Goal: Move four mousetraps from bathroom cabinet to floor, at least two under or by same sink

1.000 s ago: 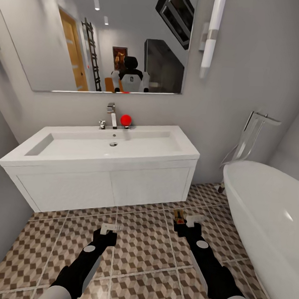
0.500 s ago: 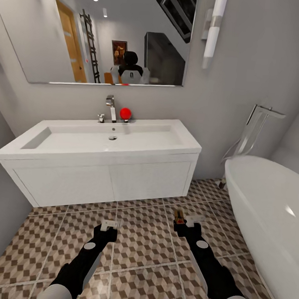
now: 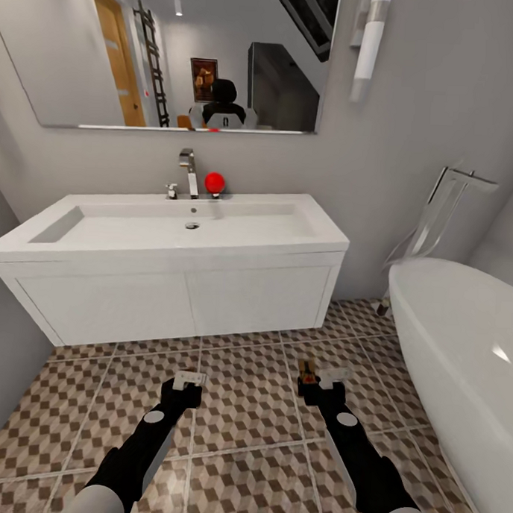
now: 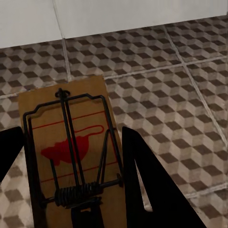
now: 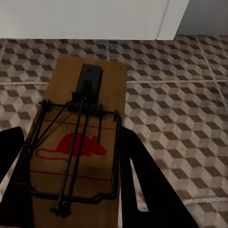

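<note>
Each of my grippers is shut on one of the mousetraps, a tan board with dark wire and a red mouse print. The left gripper (image 3: 189,380) holds its mousetrap (image 4: 66,152) flat between black fingers (image 4: 142,175) above the bathroom floor (image 3: 242,412). The right gripper (image 3: 318,379) grips the other mousetrap (image 3: 307,372) (image 5: 78,142), also low over the tiles. Both hang in front of the white sink (image 3: 176,227) on its wall-hung vanity (image 3: 180,298), short of its front. The cabinet is in view.
A white bathtub (image 3: 461,355) with a tall chrome tap (image 3: 445,212) stands close on the right. A grey wall (image 3: 5,365) closes the left side. A chrome faucet (image 3: 188,171) and a red ball (image 3: 213,182) sit on the sink's back edge, under a mirror (image 3: 183,52).
The whole head view has shifted: the sink and mirror sit higher and look a little closer, so the camera moved. Both grippers keep their mousetraps and their places in the view.
</note>
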Motion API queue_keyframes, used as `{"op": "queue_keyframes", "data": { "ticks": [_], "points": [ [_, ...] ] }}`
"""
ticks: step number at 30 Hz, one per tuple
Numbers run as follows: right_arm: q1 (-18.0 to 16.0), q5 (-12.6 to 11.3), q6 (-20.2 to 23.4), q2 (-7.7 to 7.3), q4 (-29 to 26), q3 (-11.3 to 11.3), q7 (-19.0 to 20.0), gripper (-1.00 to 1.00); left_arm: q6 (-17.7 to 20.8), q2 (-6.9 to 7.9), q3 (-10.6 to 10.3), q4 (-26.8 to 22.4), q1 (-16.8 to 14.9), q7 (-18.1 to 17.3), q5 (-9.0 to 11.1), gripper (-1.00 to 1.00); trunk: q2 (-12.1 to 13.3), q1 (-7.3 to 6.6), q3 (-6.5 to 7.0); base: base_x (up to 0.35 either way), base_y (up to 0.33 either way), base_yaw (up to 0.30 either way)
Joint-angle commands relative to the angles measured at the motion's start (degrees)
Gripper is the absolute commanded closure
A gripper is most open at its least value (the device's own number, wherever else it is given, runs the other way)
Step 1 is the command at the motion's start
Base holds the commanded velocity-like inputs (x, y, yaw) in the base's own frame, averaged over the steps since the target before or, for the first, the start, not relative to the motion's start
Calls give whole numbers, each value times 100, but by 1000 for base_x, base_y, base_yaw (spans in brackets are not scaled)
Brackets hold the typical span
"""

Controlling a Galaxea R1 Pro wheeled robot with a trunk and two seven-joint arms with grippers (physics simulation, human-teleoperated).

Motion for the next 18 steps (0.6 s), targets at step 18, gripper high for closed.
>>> {"op": "queue_keyframes", "data": {
  "ticks": [18],
  "points": [
    [-2, 17, 39, -2, -11, 43, -54, 100, 595, 0, -12, -816, -1, -11, -41, 100, -726, 395, -493, 0, 0, 0]
  ]
}}
